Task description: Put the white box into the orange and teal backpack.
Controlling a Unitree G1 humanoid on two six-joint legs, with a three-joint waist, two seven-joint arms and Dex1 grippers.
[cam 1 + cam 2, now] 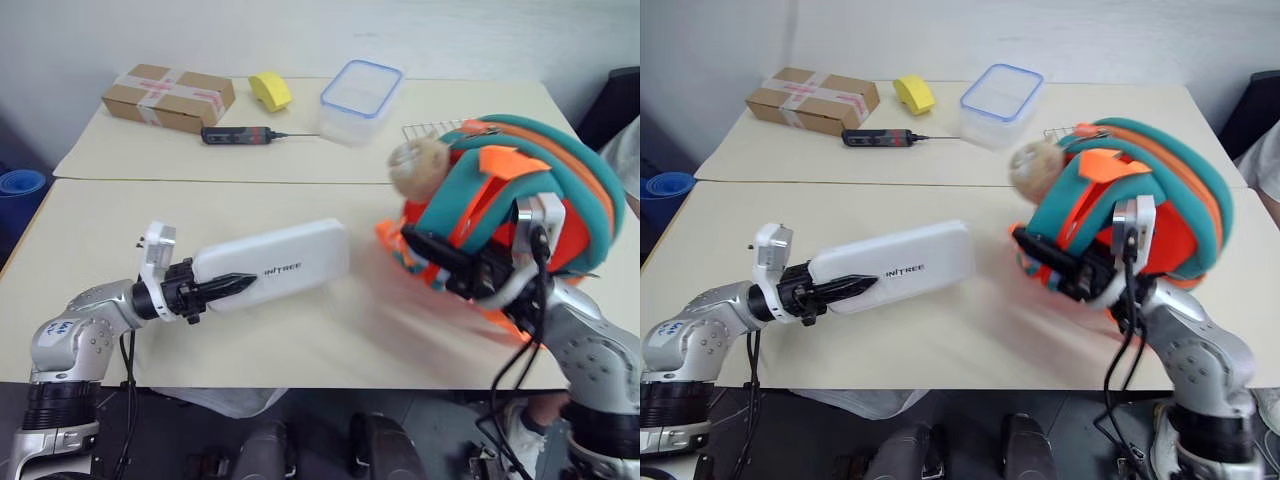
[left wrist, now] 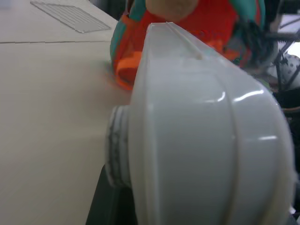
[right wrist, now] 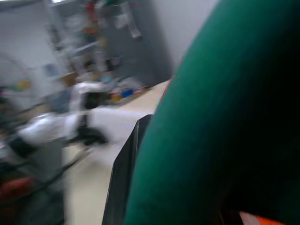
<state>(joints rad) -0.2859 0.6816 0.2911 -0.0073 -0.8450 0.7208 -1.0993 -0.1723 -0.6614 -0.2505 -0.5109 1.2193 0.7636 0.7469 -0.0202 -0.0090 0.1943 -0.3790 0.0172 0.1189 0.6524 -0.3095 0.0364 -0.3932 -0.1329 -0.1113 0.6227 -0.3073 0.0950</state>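
Note:
The white box (image 1: 285, 260) is a long flat case with dark lettering, held just above the table. My left gripper (image 1: 240, 285) is shut on its near end, one black finger lying across the lid. In the left wrist view the white box (image 2: 201, 140) points toward the backpack. The orange and teal backpack (image 1: 530, 190) is raised at the right, its tan plush face (image 1: 418, 165) turned toward the box. My right gripper (image 1: 425, 250) is at the backpack's near side, shut on its fabric. Teal fabric (image 3: 220, 117) presses against a black finger (image 3: 123, 183) in the right wrist view.
On the far table stand a brown taped cardboard box (image 1: 168, 97), a yellow object (image 1: 270, 90), a black tool (image 1: 240, 135), a clear blue-rimmed container (image 1: 361, 100) and a wire rack (image 1: 428, 128). A rolled-up blue mat (image 1: 20, 185) sits off the table's left edge.

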